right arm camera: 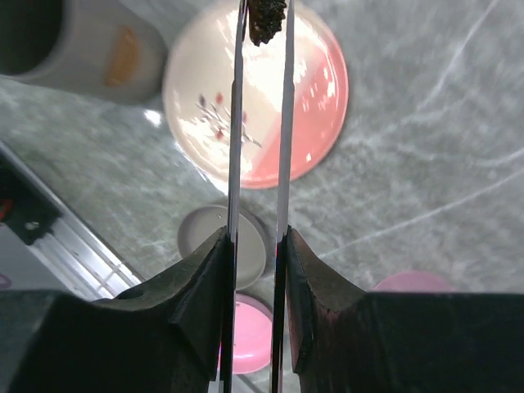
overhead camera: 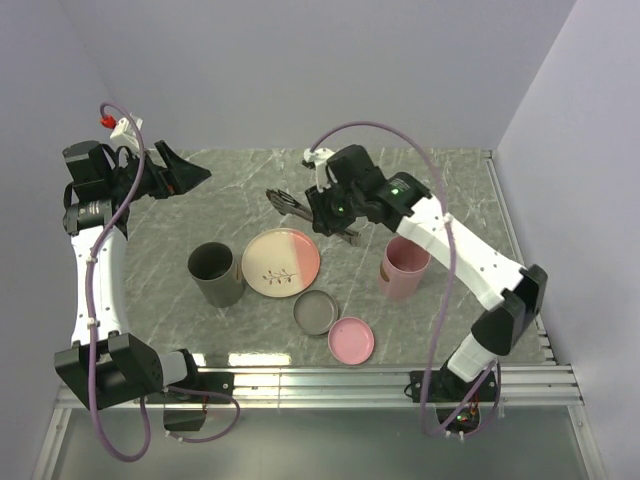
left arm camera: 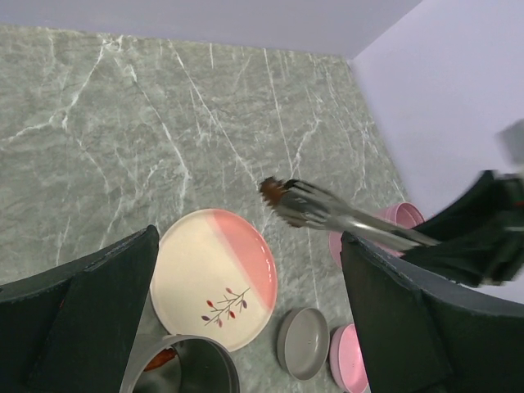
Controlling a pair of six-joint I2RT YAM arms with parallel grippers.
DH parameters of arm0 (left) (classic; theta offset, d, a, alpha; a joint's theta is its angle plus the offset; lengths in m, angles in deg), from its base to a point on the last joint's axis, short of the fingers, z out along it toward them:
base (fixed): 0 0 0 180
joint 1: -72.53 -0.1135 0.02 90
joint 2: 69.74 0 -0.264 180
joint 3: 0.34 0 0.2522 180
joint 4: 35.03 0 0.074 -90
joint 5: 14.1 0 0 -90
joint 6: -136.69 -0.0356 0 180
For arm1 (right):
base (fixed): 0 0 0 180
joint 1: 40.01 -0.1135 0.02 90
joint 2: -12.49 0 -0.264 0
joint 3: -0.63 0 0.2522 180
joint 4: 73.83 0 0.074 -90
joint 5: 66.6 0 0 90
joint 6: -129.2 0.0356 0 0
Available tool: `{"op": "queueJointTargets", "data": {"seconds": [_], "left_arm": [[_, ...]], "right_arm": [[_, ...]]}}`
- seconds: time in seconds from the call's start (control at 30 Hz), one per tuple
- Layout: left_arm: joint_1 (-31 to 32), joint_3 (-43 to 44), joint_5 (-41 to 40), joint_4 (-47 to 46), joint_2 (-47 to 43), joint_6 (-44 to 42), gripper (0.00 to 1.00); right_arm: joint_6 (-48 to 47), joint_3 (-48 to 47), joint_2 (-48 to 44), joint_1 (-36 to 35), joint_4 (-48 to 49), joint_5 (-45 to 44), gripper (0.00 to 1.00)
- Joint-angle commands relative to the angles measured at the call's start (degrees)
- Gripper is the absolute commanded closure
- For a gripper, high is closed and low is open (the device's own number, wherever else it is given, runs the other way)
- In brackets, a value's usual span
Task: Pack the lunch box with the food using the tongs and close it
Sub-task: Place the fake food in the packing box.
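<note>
My right gripper (right arm camera: 255, 237) (overhead camera: 335, 215) is shut on the silver tongs (right arm camera: 237, 123) (left arm camera: 344, 219) (overhead camera: 300, 206), one slim arm against each finger. The tong tips pinch a dark brown piece of food (right arm camera: 267, 20) (left arm camera: 270, 190), held in the air beyond the far edge of the cream-and-pink plate (overhead camera: 281, 262) (right arm camera: 319, 98). The plate shows no food on it. The lunch box's grey tub (overhead camera: 216, 273) (left arm camera: 196, 360) stands left of the plate and its pink tub (overhead camera: 404, 266) stands to the right. My left gripper (overhead camera: 190, 172) (left arm camera: 250, 237) hangs open and holds nothing, high at the far left.
A grey lid (overhead camera: 316, 312) (left arm camera: 303, 342) and a pink lid (overhead camera: 352, 340) (left arm camera: 348, 368) lie side by side on the marble top, near the front of the plate. Walls stand close at the back and right. A metal rail (overhead camera: 400, 380) runs along the near edge.
</note>
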Motion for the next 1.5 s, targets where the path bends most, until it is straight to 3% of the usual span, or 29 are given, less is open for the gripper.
{"op": "queueJointTargets", "data": {"seconds": [0.0, 0.27, 0.5, 0.97, 1.47], "left_arm": [[-0.3, 1.3, 1.3, -1.6, -0.2, 1.8, 0.01], [-2.4, 2.4, 2.2, -2.2, 0.2, 4.3, 0.01], [-4.7, 1.4, 3.4, -5.2, 0.8, 9.2, 0.01], [-5.7, 1.6, 3.1, -3.2, 0.4, 6.5, 0.01], [-6.5, 2.3, 3.6, -2.2, 1.0, 4.4, 0.01]], "right_arm": [[-3.6, -4.0, -4.7, -0.6, 0.9, 4.0, 0.70], [-6.4, -7.6, -5.7, -3.5, 0.0, 14.5, 0.70], [-8.0, -9.5, -2.6, -10.7, -0.8, 11.6, 0.69], [-7.9, -20.7, 10.5, -15.3, -3.1, 8.3, 0.67], [-8.2, -20.9, 12.1, -16.2, -3.9, 5.8, 0.46]]}}
